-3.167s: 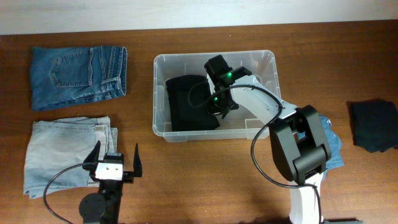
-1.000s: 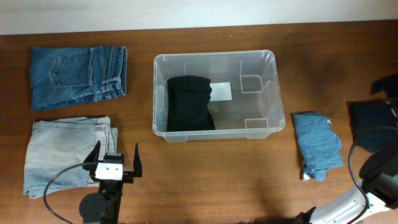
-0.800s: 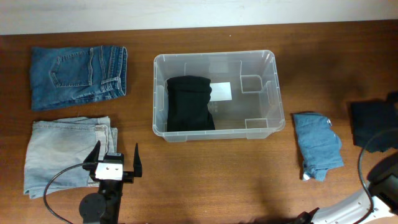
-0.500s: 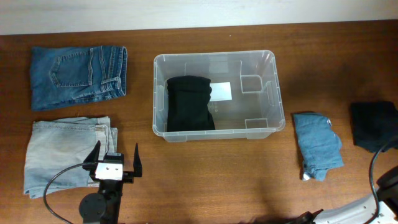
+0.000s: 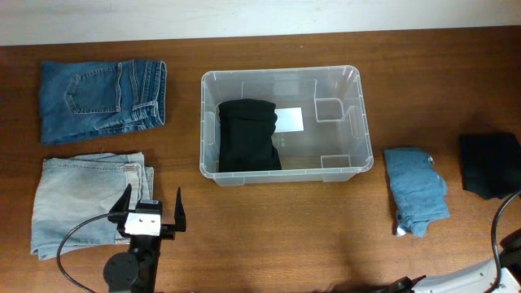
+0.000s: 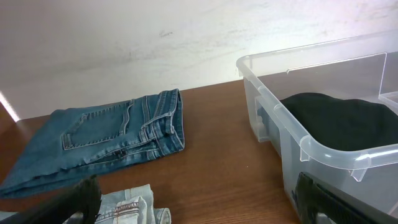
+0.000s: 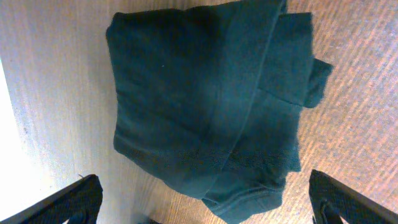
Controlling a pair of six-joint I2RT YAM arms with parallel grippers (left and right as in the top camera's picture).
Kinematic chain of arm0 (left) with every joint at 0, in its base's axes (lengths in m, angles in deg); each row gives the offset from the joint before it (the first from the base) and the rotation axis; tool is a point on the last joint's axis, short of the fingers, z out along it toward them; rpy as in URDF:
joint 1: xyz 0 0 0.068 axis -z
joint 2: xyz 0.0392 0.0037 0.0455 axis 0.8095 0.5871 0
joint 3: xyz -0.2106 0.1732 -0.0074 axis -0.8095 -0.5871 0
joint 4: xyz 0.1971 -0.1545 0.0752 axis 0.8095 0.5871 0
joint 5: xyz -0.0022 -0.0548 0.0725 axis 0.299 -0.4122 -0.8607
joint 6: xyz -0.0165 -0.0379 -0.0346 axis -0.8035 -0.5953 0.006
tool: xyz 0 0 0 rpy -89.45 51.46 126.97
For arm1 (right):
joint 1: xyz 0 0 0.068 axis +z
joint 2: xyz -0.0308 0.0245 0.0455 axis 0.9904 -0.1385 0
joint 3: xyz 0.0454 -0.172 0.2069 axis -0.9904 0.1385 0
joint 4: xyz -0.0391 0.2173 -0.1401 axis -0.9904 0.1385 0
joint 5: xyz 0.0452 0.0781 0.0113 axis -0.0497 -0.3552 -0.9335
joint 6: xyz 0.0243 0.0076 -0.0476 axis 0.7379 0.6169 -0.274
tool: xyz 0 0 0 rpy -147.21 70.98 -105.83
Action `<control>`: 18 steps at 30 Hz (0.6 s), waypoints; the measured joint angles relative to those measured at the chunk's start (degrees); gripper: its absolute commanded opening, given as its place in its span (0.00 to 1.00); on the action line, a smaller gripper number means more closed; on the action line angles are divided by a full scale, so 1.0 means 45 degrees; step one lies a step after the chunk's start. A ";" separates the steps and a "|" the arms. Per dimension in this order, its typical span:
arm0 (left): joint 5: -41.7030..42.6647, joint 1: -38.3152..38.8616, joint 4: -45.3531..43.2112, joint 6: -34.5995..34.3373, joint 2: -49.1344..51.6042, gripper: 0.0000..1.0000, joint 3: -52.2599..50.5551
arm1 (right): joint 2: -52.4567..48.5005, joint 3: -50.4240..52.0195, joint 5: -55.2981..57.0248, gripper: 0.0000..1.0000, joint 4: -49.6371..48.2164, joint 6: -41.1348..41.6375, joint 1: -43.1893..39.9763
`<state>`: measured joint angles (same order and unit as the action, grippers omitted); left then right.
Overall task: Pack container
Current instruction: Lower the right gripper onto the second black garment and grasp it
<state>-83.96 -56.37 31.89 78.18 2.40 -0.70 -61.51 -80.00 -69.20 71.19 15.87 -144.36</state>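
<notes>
Container [image 5: 279, 73] sat in the middle of the worktop [image 5: 269, 236], nearer the far edge, long axis running left to right. A black folded garment [image 5: 248, 134] already filled its left half, and the right half was bare down to the white label [image 5: 290, 120].

Over at the worktop's right edge, the right pincer [image 7: 204, 183] was released, jaws spread wide with nothing in them, hanging directly above a dark folded garment [image 7: 199, 106]. That was the relation that mattered: the container lay well away to that pincer's left, with a light blue garment [image 5: 416, 191] lying between the two. Any carry from there, I judged, would have to travel leftward over the blue piece and drop into the free right half.

The left pincer [image 5: 152, 197] was released too, parked near the front edge just beside the pale jeans [image 5: 85, 195], with the dark jeans [image 5: 102, 98] beyond toward the far left corner. For the dark garment, the right arm was clearly the nearer one.
</notes>
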 measured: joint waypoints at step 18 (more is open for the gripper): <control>0.0000 0.0000 0.0000 0.0000 0.0000 0.99 0.0000 | -0.0413 0.0005 -0.0209 0.98 -0.0291 -0.0894 -0.0015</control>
<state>-83.96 -56.37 31.89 78.18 2.40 -0.70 -63.36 -79.98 -70.14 69.88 11.85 -144.43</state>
